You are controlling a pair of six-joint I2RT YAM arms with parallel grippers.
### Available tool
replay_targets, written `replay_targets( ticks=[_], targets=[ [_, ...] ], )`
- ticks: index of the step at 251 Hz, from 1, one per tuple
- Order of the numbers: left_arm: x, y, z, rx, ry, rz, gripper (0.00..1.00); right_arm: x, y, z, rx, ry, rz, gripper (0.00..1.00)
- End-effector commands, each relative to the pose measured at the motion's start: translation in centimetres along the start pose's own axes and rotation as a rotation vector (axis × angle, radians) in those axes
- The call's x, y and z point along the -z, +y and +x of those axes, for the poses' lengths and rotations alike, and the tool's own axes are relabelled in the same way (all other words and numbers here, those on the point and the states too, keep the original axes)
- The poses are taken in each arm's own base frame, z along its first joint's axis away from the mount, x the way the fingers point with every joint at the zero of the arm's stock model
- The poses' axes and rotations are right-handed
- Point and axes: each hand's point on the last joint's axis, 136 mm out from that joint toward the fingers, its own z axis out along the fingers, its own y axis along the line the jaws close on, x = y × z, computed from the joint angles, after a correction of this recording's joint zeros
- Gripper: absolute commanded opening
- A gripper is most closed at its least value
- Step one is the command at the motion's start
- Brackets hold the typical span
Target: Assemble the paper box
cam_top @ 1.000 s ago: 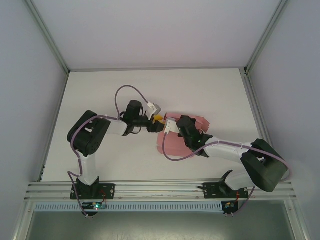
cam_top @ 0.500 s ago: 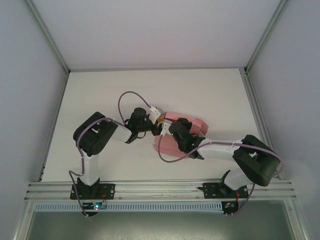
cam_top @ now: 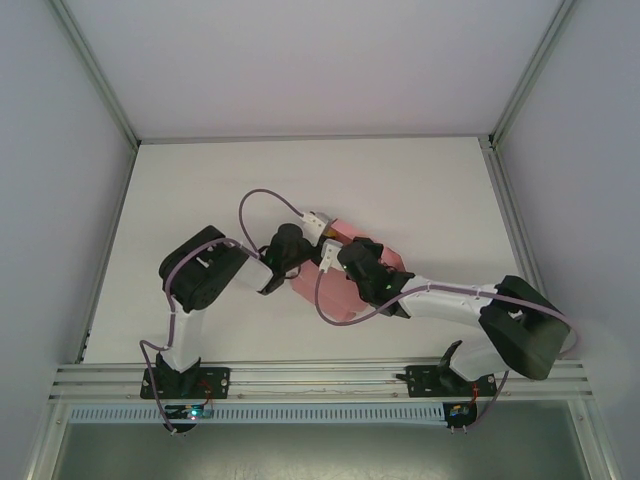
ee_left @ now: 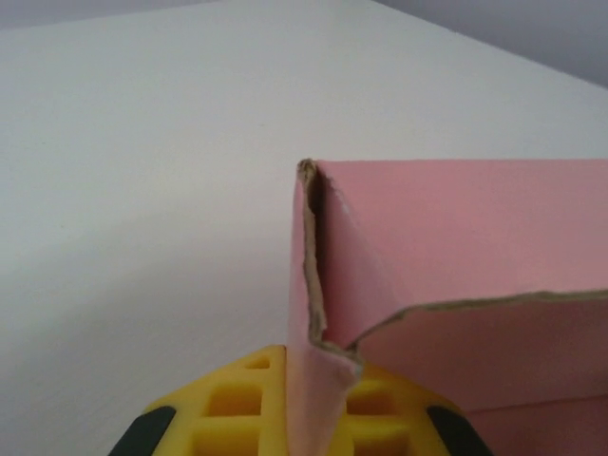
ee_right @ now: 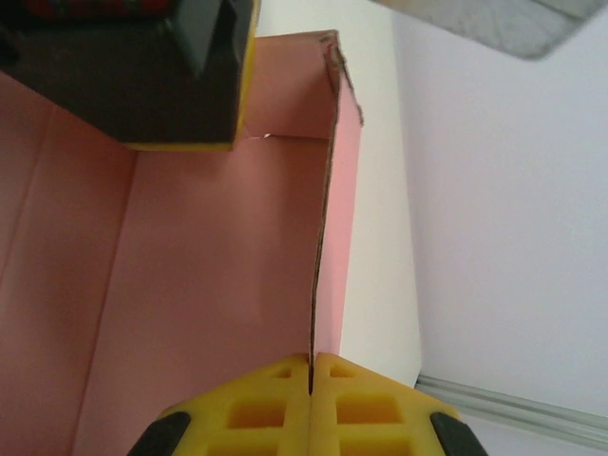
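Left gripper (ee_left: 309,385) pinches paper box (ee_left: 456,247); right gripper (ee_right: 311,378) too.

This is a robotics lab test cell. A bare white tabletop (cam_top: 200,190) is boxed in by plain pale grey panel walls (cam_top: 300,60) held in slim aluminium frame posts (cam_top: 95,70). Along the near edge runs a slotted aluminium rail (cam_top: 320,375), with two black-and-white robot arms bolted to it, left (cam_top: 200,270) and right (cam_top: 450,298). Loose purple cables (cam_top: 265,197) loop off the arms, and small bare circuit boards (cam_top: 187,410) sit at their bases.
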Motion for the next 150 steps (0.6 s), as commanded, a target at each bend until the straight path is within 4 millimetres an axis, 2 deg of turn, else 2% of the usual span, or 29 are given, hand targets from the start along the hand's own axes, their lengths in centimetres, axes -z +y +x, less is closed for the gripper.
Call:
replay_targets(
  ticks=[1, 37, 62, 95, 115, 139, 150],
  targets=[
    [0.9, 4.1, 0.9, -0.041, 0.046, -0.314, 0.0, 0.8, 3.6, 1.3, 0.049, 0.019, -0.157, 0.0],
    [2.2, 5.5, 2.2, -0.026, 0.063, -0.451, 0.0, 1.1, 4.3, 1.9, 0.034, 0.051, -0.193, 0.0],
    [3.5, 6.9, 2.4, -0.013, 0.047, -0.582, 0.0, 1.0, 4.6, 2.9, 0.039, 0.095, -0.19, 0.0],
    [4.6, 7.8, 3.6, -0.011, 0.092, -0.667, 0.0, 1.1, 4.8, 3.2, 0.028, 0.105, -0.19, 0.0],
    [4.9, 8.4, 4.2, -0.016, 0.109, -0.709, 0.07, 0.9, 4.7, 3.7, 0.022, 0.116, -0.187, 0.0],
    [5.6, 8.9, 4.3, -0.019, 0.113, -0.756, 0.0, 0.8, 4.8, 4.3, 0.029, 0.132, -0.184, 0.0],
    [5.8, 9.1, 4.1, 0.005, 0.096, -0.765, 0.0, 0.7, 4.8, 4.5, 0.032, 0.136, -0.185, 0.0]
  ],
)
